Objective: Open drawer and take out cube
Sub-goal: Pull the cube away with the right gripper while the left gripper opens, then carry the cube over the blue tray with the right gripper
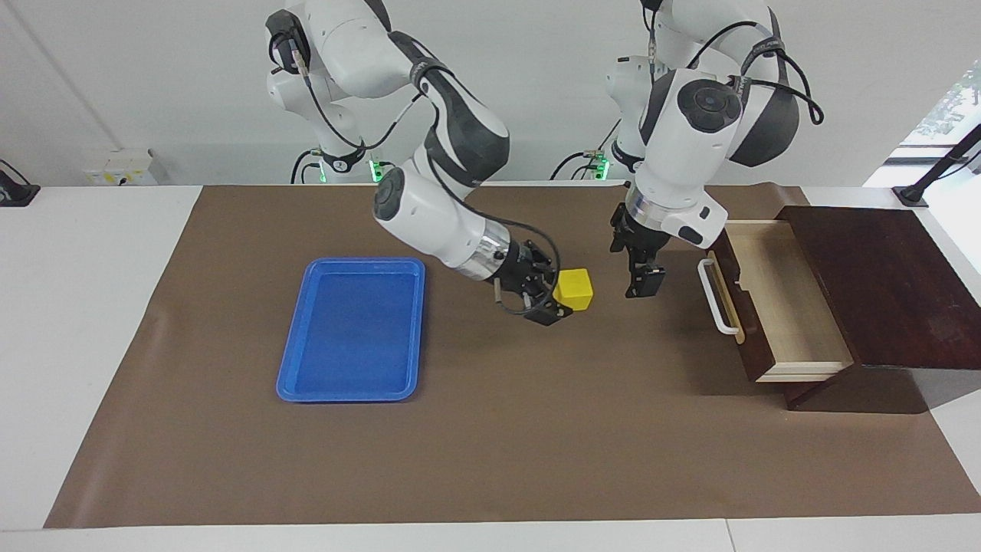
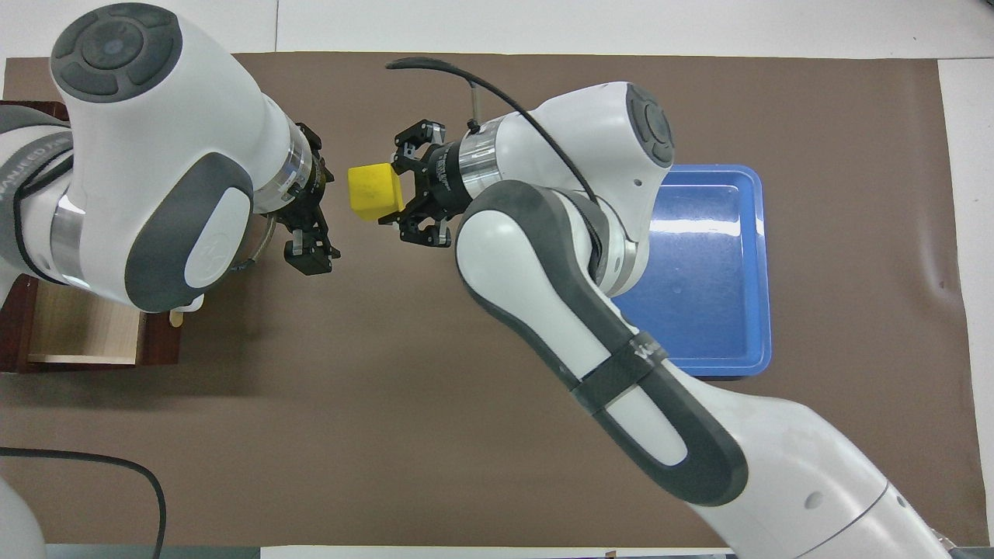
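Note:
The drawer [image 1: 789, 307] stands pulled out of its dark wooden box [image 1: 881, 284], its white bar handle [image 1: 716, 297] facing the middle of the table. Its pale interior shows nothing inside. In the overhead view the drawer [image 2: 85, 334] is mostly hidden under the left arm. My right gripper [image 1: 563, 297] is shut on the yellow cube [image 1: 574, 288] and holds it over the brown mat between the tray and the drawer. The cube also shows in the overhead view [image 2: 374, 192], in the right gripper [image 2: 394, 194]. My left gripper [image 1: 642, 285] is open and empty, pointing down between the cube and the drawer handle; it also shows in the overhead view [image 2: 311, 258].
A blue tray [image 1: 306, 383] lies empty on the brown mat [image 1: 498, 445] toward the right arm's end of the table; it also shows in the overhead view [image 2: 699, 341]. The wooden box sits at the left arm's end of the mat.

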